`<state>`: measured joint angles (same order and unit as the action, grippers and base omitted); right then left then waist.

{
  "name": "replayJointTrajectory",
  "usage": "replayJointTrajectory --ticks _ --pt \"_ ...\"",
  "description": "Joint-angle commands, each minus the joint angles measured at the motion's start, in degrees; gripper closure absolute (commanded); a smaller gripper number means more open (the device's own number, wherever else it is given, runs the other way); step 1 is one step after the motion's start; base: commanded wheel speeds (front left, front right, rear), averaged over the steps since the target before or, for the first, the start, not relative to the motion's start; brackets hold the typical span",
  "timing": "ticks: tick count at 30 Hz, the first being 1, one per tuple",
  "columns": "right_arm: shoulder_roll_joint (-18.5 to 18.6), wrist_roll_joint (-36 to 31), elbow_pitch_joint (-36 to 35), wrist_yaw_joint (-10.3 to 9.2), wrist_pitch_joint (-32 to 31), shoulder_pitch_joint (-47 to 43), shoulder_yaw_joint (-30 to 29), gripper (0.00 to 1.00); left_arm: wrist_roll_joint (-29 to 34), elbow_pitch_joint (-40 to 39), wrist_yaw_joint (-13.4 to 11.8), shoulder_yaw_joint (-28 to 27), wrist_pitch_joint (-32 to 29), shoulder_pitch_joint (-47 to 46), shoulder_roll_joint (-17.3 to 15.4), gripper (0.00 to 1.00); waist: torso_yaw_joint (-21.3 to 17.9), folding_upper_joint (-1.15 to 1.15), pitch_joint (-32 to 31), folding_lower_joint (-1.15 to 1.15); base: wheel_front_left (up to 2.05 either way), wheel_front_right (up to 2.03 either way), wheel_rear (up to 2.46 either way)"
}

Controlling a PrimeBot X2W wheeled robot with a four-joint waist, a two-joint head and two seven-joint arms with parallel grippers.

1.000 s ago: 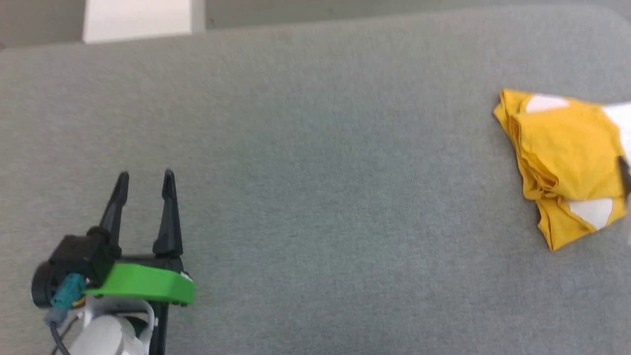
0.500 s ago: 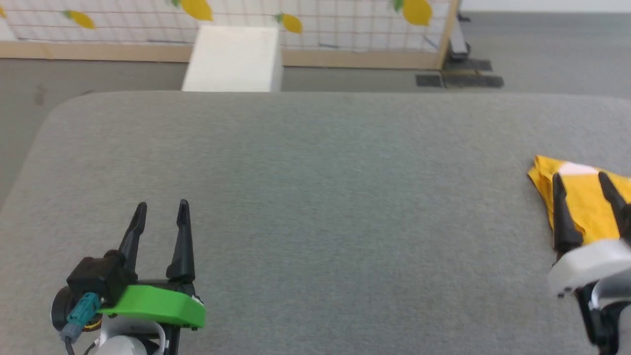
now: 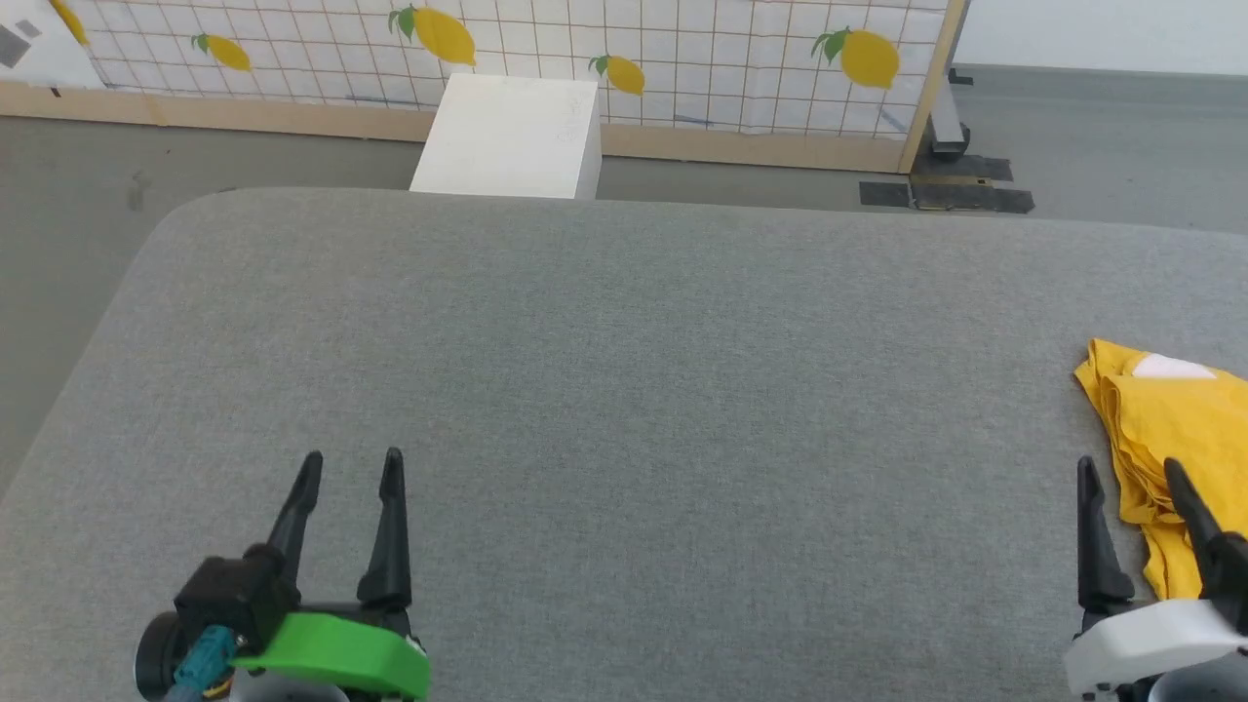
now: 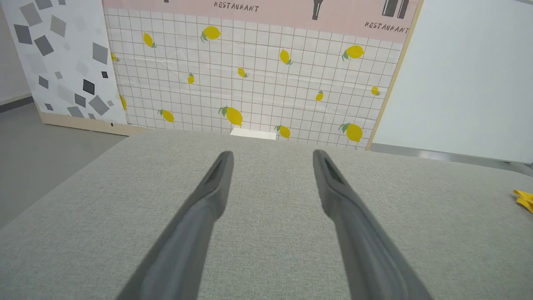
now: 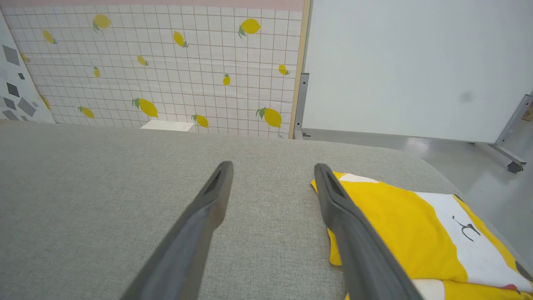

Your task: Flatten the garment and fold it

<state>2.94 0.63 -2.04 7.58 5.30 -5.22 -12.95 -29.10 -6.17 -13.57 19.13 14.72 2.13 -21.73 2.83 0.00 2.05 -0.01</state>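
Right gripper (image 3: 1128,468), at the lower right of your head view: its two long dark fingers stand spread apart with nothing between them. One finger crosses the near edge of the garment (image 3: 1180,429), a bright yellow cotton T-shirt with white patches; the other lies over bare cloth. The finger is well above the fabric and does not touch it.

The garment sits as a compact, layered bundle at the right-hand end of the grey upholstered surface (image 3: 624,370), cut off by the edge of the head view. In your right wrist view the garment (image 5: 399,225) shows a large white patch bearing a thin black mark, with several stacked hems along its left side, and the right gripper (image 5: 273,166) points past that side.

Left gripper (image 3: 352,458), at the lower left of the head view on a green mount: its fingers are likewise spread and empty, well apart from the garment. In your left wrist view the left gripper (image 4: 271,154) aims across bare grey cloth, and only a small yellow corner of the garment (image 4: 525,200) shows at the far right.

Beyond the surface's far edge stand a white rectangular box (image 3: 512,136) on the grey floor (image 3: 78,214), a white grid-tiled panel printed with lemons (image 3: 682,49), and a plain white board on a metal frame (image 5: 408,62).
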Motion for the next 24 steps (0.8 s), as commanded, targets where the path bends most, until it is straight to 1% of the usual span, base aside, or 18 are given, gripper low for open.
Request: replayJointTrajectory --ticks 1,5,6,12,24 --pt "0.0 0.4 1.2 -0.09 1.0 -0.5 0.2 0.0 1.2 0.4 0.7 -0.5 0.3 1.2 0.7 0.0 -0.2 0.0 -0.2 0.01 0.0 0.0 0.0" --pt "-0.1 0.5 3.6 -0.09 2.2 -0.5 0.6 0.0 2.3 1.9 2.2 -1.7 0.3 2.2 2.2 0.0 -0.3 0.0 -0.7 0.01 0.0 0.0 0.0" --pt "0.0 0.1 3.8 0.0 1.9 -0.1 0.5 1.0 2.3 2.0 2.0 -1.7 0.0 1.5 2.1 1.0 -0.3 0.0 -0.7 0.01 0.0 0.0 0.0" --pt "0.0 -0.1 3.9 0.0 1.8 -0.1 0.5 1.0 2.4 2.1 2.0 -1.7 -0.1 1.5 2.1 1.0 -0.3 0.0 -0.8 0.01 0.0 0.0 0.0" --pt "0.0 -0.1 3.7 -0.01 1.1 0.4 1.6 1.0 5.0 2.5 3.1 -3.4 -1.4 1.2 3.7 1.0 -0.6 0.0 -0.9 0.01 0.0 0.0 0.0"
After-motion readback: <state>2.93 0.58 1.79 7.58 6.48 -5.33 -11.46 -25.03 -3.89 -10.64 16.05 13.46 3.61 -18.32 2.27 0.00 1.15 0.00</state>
